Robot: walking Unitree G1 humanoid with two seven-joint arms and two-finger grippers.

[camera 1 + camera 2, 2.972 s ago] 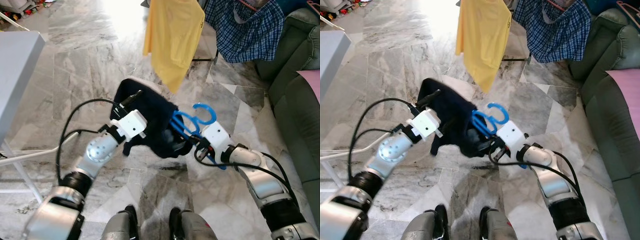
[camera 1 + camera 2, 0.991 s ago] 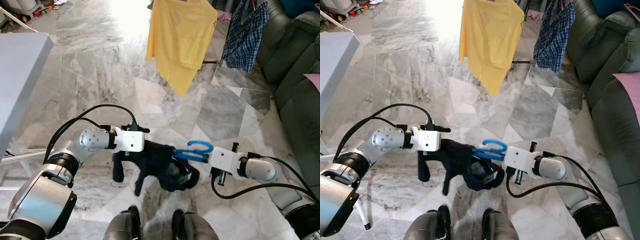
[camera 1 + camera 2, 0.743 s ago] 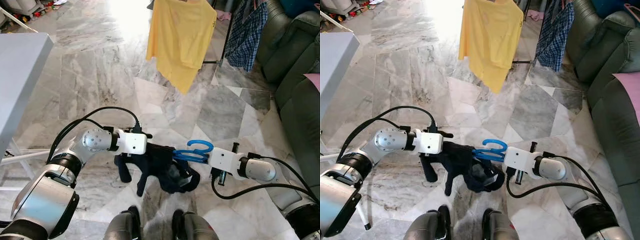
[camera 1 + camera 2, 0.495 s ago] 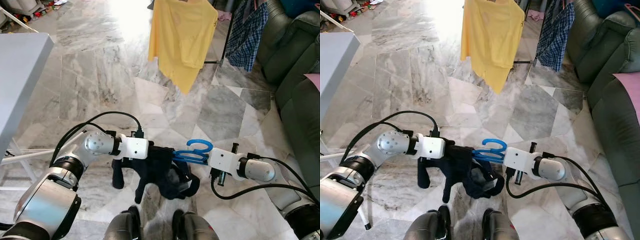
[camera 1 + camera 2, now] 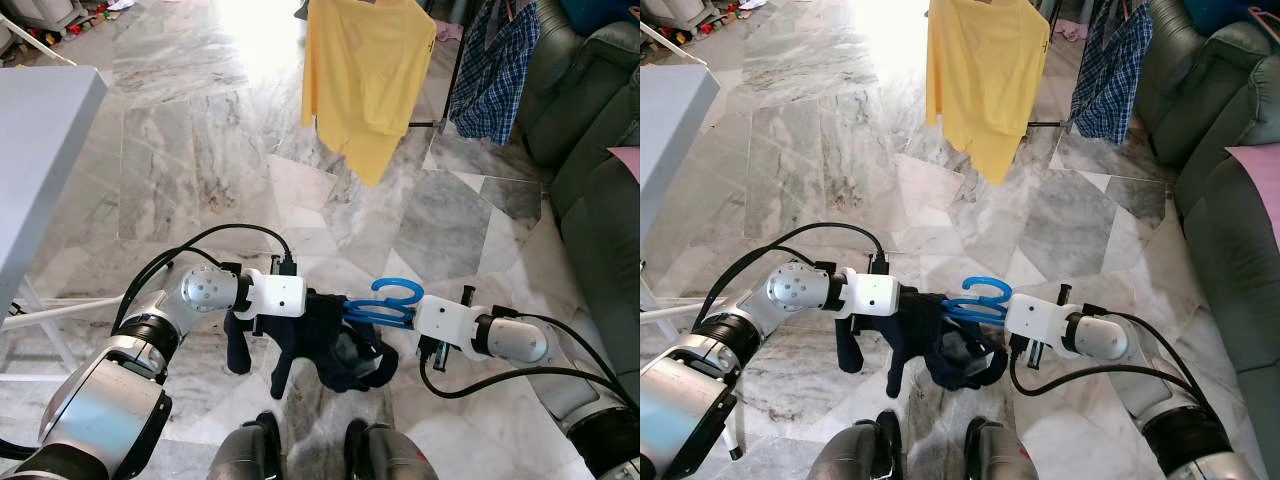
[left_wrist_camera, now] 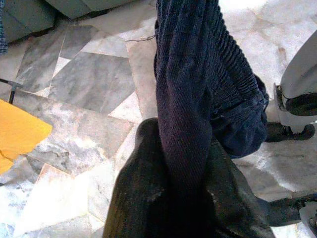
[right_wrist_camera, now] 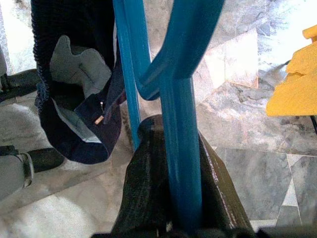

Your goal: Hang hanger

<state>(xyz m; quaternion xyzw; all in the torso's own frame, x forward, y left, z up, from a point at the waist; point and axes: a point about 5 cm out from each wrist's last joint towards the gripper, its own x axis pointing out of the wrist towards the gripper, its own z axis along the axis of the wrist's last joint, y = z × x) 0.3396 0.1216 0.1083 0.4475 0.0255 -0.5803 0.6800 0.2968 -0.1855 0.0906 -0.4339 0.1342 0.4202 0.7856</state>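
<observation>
1. Left eye view: one blue hanger (image 5: pixel 385 303) is held level in front of the robot, above the marble floor (image 5: pixel 180 150), between the two arms. The right gripper (image 5: pixel 408 317) pinches one bar beside its hook. One dark navy garment (image 5: pixel 325 335) hangs from the hanger and sags toward the robot's feet (image 5: pixel 310 450). The left gripper (image 5: pixel 312 305) is pressed together on the garment's upper edge.
2. Left eye view, count of hung clothes ahead: one yellow shirt (image 5: pixel 365 70) and one blue plaid shirt (image 5: pixel 490 70), both well apart from the hanger. One grey bench (image 5: pixel 40 150) stands at the robot's left; one green sofa (image 5: pixel 600 180) at its right.
3. Right eye view: same arrangement. The garment droops in two dark lobes below the left gripper, and a pale lining shows inside its lower fold. No containers seen.
4. Left wrist view: the two black fingers (image 6: pixel 143 198) clamp a thick roll of ribbed navy fabric, which runs on past the fingertips. One corner of the yellow shirt is visible at the frame edge.
5. Right wrist view: the fingers (image 7: pixel 148 193) are closed around one blue hanger bar, touching it on both sides. A second blue bar runs just beside it and they join beyond the fingertips. The garment hangs off the bars with its pale lining exposed.
</observation>
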